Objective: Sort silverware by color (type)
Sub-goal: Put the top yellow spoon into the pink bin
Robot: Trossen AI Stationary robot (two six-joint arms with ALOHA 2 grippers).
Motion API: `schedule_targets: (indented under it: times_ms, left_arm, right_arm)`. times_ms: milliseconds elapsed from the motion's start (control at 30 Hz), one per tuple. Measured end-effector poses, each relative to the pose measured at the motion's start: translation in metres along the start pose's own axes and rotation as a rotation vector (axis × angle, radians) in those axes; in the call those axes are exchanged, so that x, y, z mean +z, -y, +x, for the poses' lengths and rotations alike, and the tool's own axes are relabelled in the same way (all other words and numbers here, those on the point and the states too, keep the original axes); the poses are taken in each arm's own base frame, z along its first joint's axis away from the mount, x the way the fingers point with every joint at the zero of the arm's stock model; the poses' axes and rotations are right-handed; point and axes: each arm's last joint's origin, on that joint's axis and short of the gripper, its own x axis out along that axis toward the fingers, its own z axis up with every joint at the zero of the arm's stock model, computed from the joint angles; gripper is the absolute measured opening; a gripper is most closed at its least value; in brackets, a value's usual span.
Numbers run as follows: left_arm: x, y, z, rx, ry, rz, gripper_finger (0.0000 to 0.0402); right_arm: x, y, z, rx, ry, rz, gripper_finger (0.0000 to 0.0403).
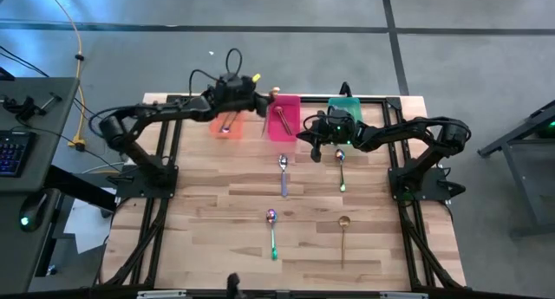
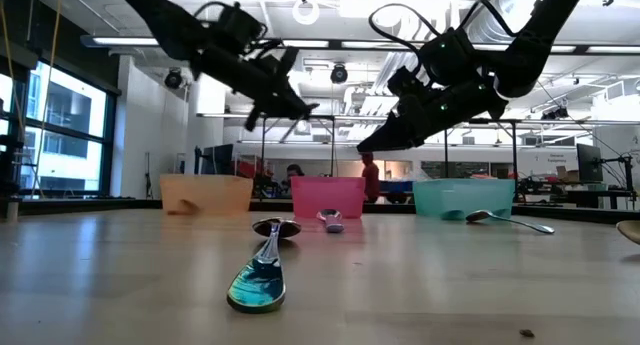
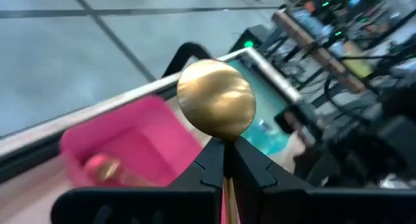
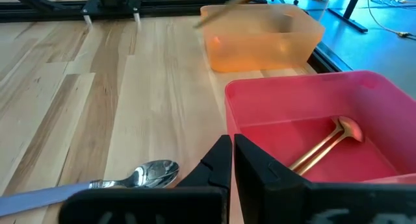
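The left claw (image 3: pixel 224 162) is clamped on a gold spoon (image 3: pixel 216 99) — its fingers meet just under the round bowl, which stands up in front of the wrist camera. In the high view this claw (image 1: pixel 263 105) hangs above the gap between the orange bin (image 1: pixel 227 126) and the pink bin (image 1: pixel 284 119), at the far edge of the counter (image 1: pixel 199 221). The pink bin holds two more gold spoons (image 4: pixel 323 146), lying slantwise on its floor; the orange bin holds something small that I cannot make out. The right claw (image 4: pixel 232 160) is shut and grips nothing — it hovers over the near edge of the pink bin, and from above (image 1: pixel 303 136) it sits between the pink bin and the green bin (image 1: pixel 345 107). Just beside its fingers on the wood lies a silver spoon with a purple handle (image 1: pixel 283 172). To the right of that one, near the right arm, lies a spoon with a green handle (image 1: pixel 341 167). Nearer the front of the counter lie two more, well apart from each other: a rainbow spoon with a green handle (image 1: pixel 272 231), whose tip fills the foreground of the low view (image 2: pixel 260 277), and a copper spoon (image 1: pixel 343 237).
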Motion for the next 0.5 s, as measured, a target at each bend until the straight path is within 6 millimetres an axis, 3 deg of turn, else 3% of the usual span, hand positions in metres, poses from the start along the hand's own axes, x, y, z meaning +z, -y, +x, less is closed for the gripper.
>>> schedule_targets:
  times_ms: [167,333,500]
  left_arm:
    - [0.008,-0.014,0.037,-0.087,-0.007,-0.055,0.0003]
    - [0.003,-0.025,0.070,-0.065,-0.040,-0.052,0.0004]
    - [-0.004,-0.037,0.089,-0.004,-0.042,-0.029,0.0004]
  right_arm:
    - [0.000,0.000,0.000,0.000,0.001,-0.017,0.0000]
    - [0.000,0.000,0.000,0.000,0.001,-0.017,0.0000]
    - [0.000,0.000,0.000,0.000,0.001,-0.017,0.0000]
